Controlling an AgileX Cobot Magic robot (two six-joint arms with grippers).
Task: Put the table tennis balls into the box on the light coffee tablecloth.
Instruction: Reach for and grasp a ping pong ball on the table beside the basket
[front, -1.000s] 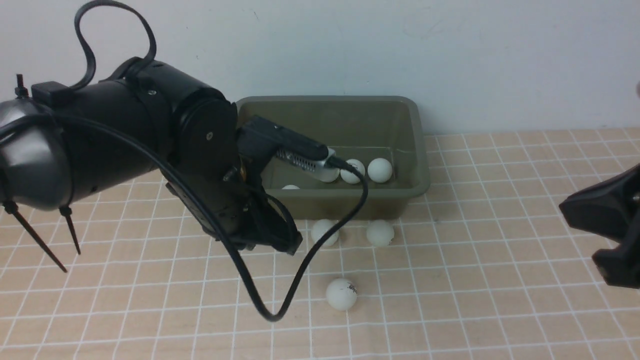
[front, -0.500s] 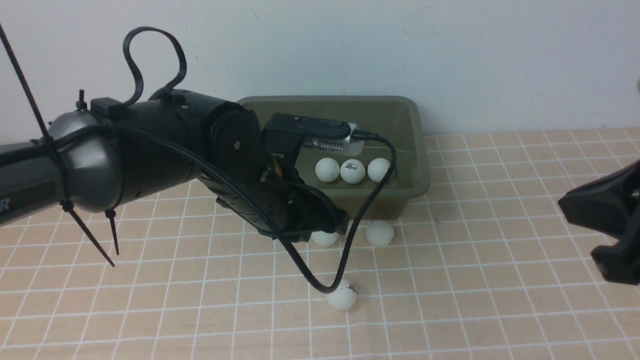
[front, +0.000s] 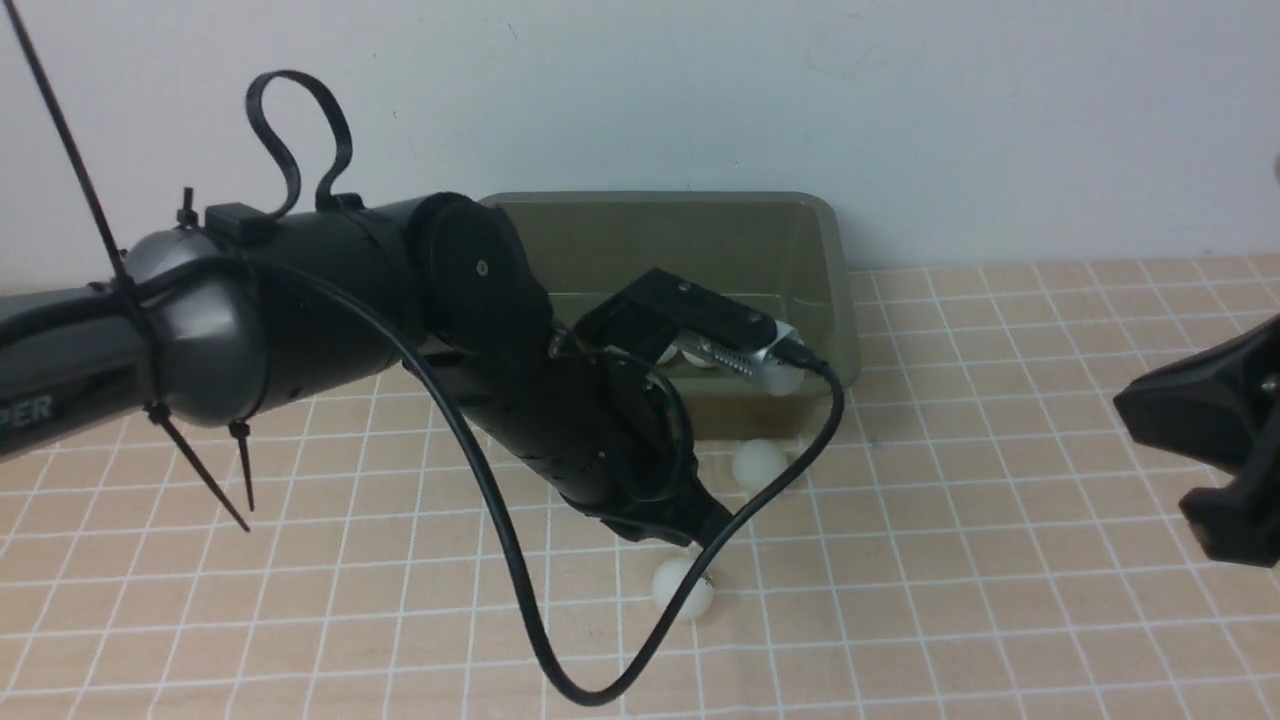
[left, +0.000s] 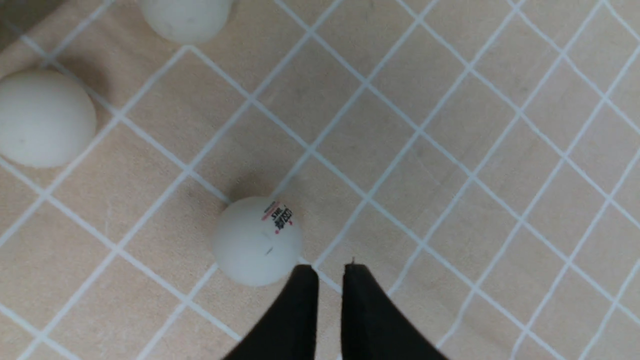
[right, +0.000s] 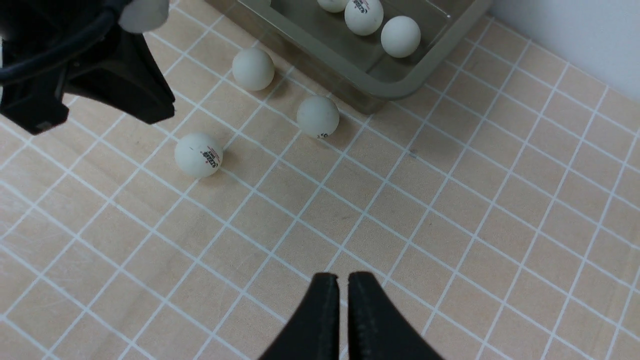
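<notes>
On the light coffee tablecloth (front: 950, 600) three table tennis balls lie in front of the box (front: 842, 300). My left gripper (left: 330, 267) hangs just beside the nearest one, a ball with a printed mark (left: 256, 241), without touching it. Its jaws are open by only a narrow slit, with nothing between them. In the front view my left arm's cable crosses that printed ball (front: 680, 595). The other two balls (right: 318, 116) (right: 253, 68) sit close to the box's front wall. More balls (right: 400, 36) rest inside the box. My right gripper (right: 343, 277) is shut and empty, off to the right.
My left arm's black cable (front: 560, 670) loops low over the cloth beside the printed ball. The box stands against the white back wall (front: 900, 100). My left arm and its wrist camera (front: 720, 335) hide much of the box's inside in the front view.
My left arm swung away from the box's front, toward me, and came down beside the printed ball. Its jaws have parted slightly. The right arm has stayed put.
</notes>
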